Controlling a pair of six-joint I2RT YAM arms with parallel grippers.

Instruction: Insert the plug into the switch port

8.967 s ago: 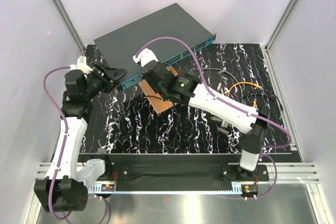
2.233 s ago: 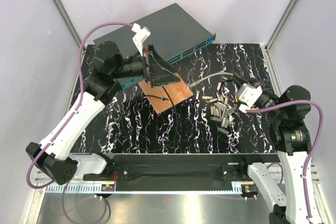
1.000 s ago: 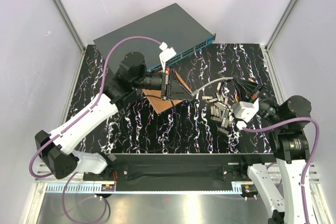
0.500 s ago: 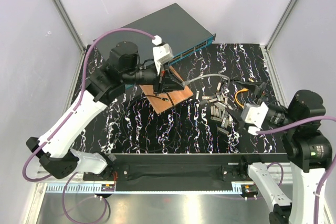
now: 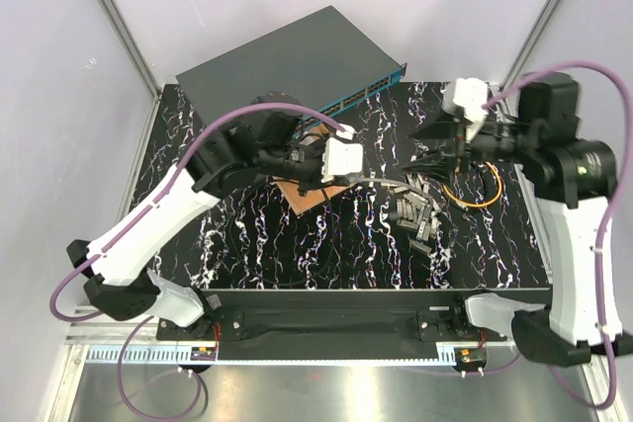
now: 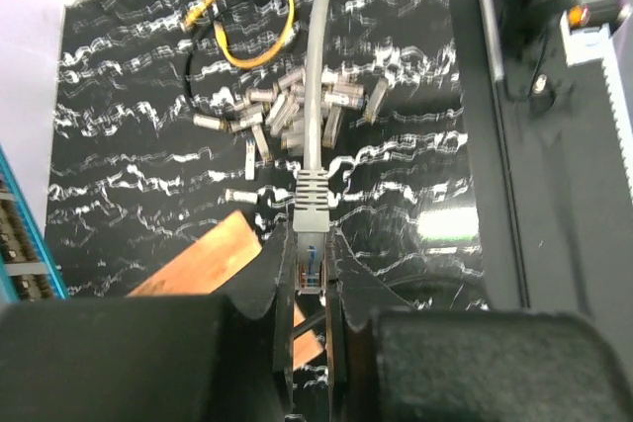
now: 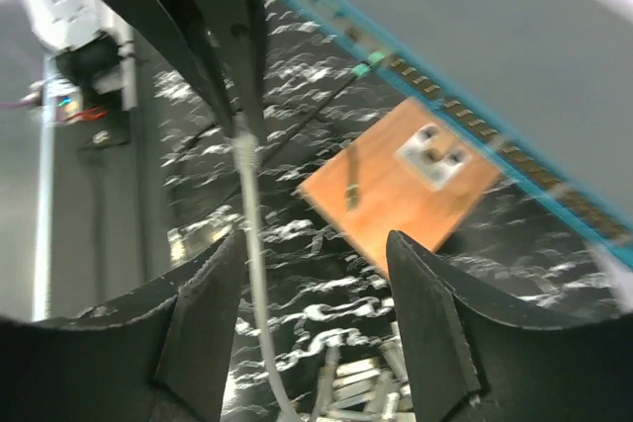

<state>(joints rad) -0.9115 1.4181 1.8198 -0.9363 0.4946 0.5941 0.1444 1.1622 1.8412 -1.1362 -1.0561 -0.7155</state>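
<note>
Grey plug (image 6: 311, 197) inside left pincer (image 6: 311, 262)

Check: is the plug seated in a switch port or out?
Out. The left gripper pinches the plug above the table, clear of the switch and its port row.

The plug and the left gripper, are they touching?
Touching. The left wrist view shows the plug pinched between the two fingers of the left gripper, with no gap.

Both arms have white link shells and black round joints. Left arm (image 5: 148, 234) and right arm (image 5: 579, 244) each carry a purple cable (image 5: 277, 106) looping up from the base rail (image 5: 326, 323) (black, flat). White camera block (image 5: 341, 158) far from the rail, at each wrist. Fingers (image 7: 203, 343) are matte black.
</note>
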